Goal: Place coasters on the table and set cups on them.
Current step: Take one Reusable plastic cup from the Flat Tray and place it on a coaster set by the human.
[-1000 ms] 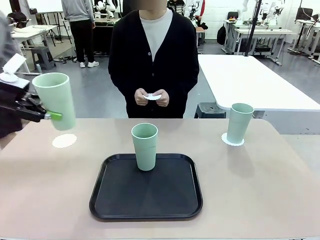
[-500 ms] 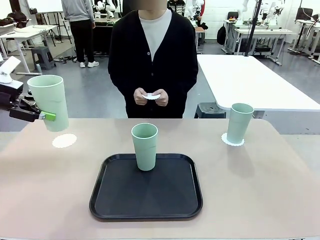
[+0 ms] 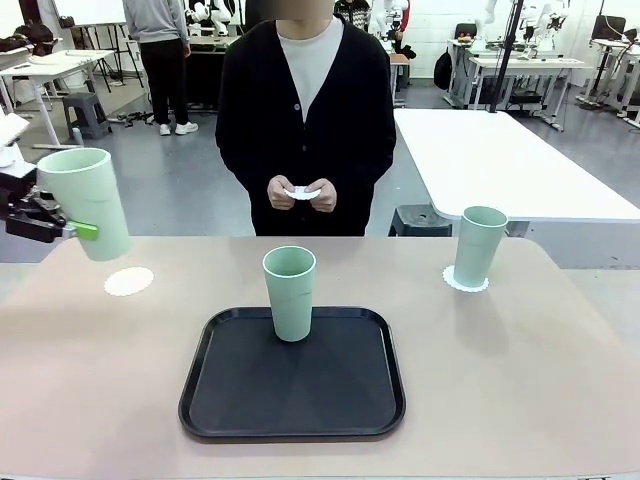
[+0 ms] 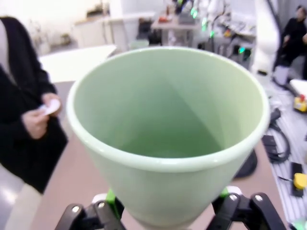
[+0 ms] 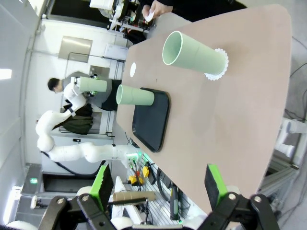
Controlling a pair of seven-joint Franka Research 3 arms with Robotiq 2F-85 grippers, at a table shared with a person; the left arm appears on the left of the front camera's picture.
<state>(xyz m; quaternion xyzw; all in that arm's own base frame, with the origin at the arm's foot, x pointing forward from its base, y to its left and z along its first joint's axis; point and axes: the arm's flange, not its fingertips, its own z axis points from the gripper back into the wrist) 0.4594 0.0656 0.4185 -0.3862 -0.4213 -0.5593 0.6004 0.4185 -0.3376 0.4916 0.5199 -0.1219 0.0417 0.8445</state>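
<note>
My left gripper (image 3: 78,226) is shut on a pale green cup (image 3: 84,203) at the far left. The cup hangs slightly tilted in the air, up and left of a bare white coaster (image 3: 129,281) on the beige table (image 3: 520,380). In the left wrist view this cup (image 4: 168,129) stands between the green pads (image 4: 111,209). A second cup (image 3: 289,293) stands upright on the black tray (image 3: 230,400). A third cup (image 3: 479,244) stands on a coaster (image 3: 466,282) at the right. My right gripper (image 5: 158,191) hangs open off the table, with nothing between its fingers.
A person in a black cardigan stands at the far side, holding a white coaster (image 3: 303,192) in both hands. The tray sits in the table's middle front. A white table (image 3: 500,160) stands behind on the right.
My left gripper has carried the cup to the left, away from the bare coaster. The other cups, the tray and the person's hands are unchanged.
</note>
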